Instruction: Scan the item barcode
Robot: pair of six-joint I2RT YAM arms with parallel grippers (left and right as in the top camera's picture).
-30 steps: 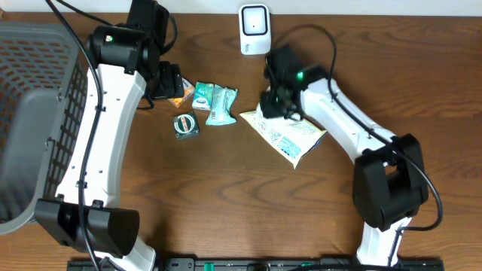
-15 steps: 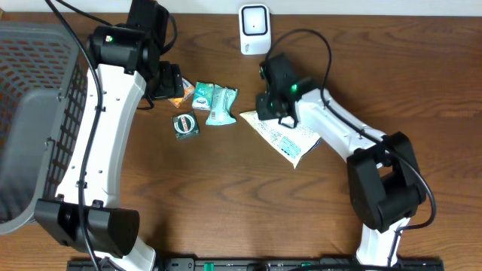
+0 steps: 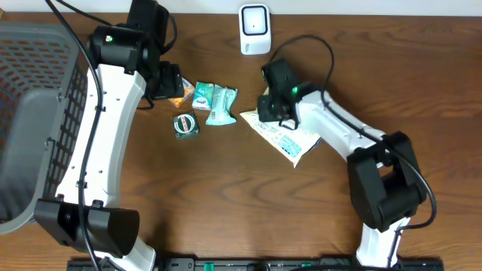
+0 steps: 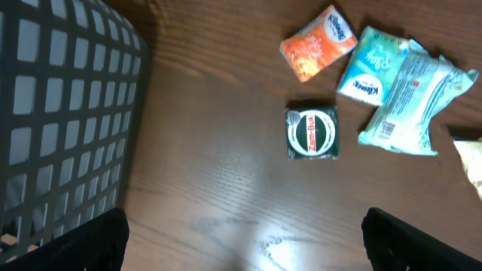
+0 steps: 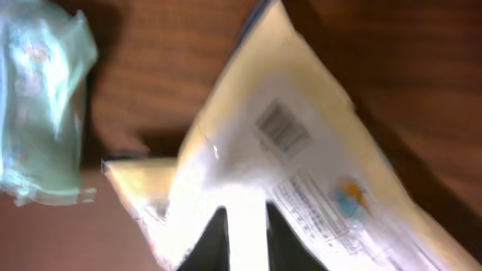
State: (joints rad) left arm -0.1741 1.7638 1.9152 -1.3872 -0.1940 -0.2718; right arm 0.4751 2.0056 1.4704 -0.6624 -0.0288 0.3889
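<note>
A yellow-and-white printed packet point(image 3: 292, 138) lies on the brown table right of centre. Its upper left end is beneath my right gripper point(image 3: 273, 107). In the right wrist view the packet point(image 5: 301, 150) fills the frame, barcode point(image 5: 282, 128) facing the camera. My right gripper point(image 5: 247, 233) is shut and empty above the packet. The white scanner point(image 3: 254, 28) stands at the table's far edge, just above that gripper. My left gripper point(image 3: 167, 81) hangs open and empty over the table point(image 4: 245, 241), to the left of the small packs.
Between the arms lie an orange tissue pack point(image 4: 318, 42), a teal pack point(image 4: 369, 71), a pale green wipes pack point(image 4: 410, 105) and a green Zam-Buk tin point(image 4: 311, 133). A grey mesh basket point(image 3: 30, 113) fills the left side.
My right gripper has come down slightly towards the packet, and the packet has stayed put. The left arm has not moved.
</note>
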